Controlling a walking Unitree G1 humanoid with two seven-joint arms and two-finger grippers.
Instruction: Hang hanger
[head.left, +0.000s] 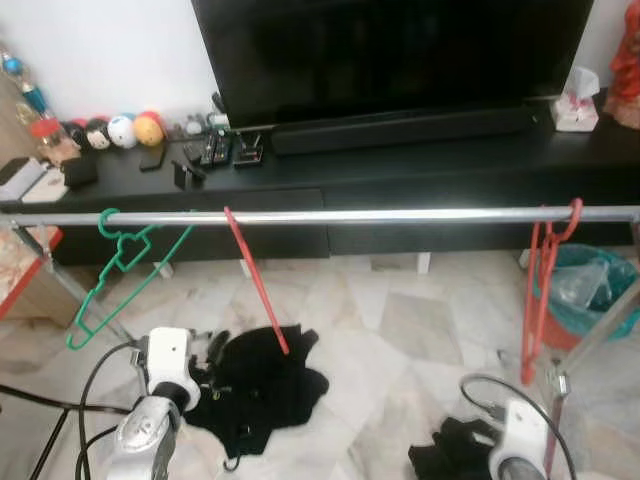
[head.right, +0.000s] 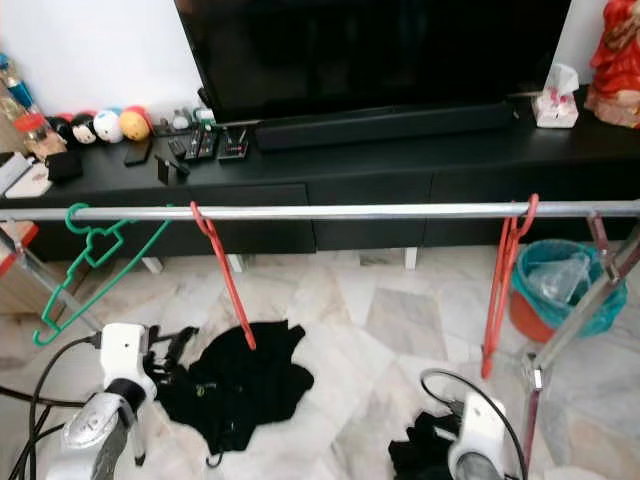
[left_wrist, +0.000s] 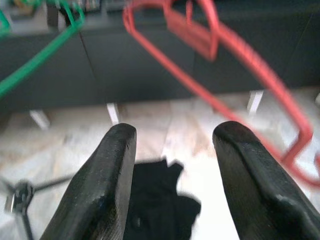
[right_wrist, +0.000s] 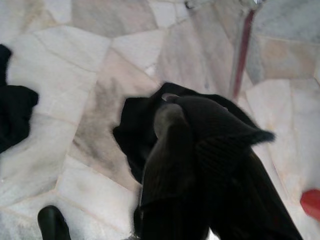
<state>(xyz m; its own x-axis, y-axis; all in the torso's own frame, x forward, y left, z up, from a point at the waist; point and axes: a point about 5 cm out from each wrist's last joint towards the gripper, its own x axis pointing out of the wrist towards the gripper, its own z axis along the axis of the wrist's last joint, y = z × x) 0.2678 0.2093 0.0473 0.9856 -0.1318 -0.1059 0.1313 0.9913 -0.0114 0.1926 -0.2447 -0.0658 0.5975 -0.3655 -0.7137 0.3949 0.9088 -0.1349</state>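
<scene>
A silver rail (head.left: 400, 215) runs across in front of me. On it hang a green hanger (head.left: 120, 270) at the left, a red hanger (head.left: 255, 275) near the middle and another red hanger (head.left: 545, 290) at the right. My left gripper (left_wrist: 172, 137) is open and empty, low below the rail, with the middle red hanger (left_wrist: 220, 60) just ahead of its fingers. My right gripper (right_wrist: 195, 120) is low at the right, shut on a black garment (right_wrist: 210, 150) that drapes over its fingers.
Another black garment (head.left: 265, 385) lies on the marble floor under the middle hanger. Behind the rail stand a black TV cabinet (head.left: 400, 165) and a TV (head.left: 400, 50). A bin with a teal bag (head.left: 590, 290) sits by the rail's right leg (head.left: 600, 335). Cables (head.left: 90, 400) trail at the left.
</scene>
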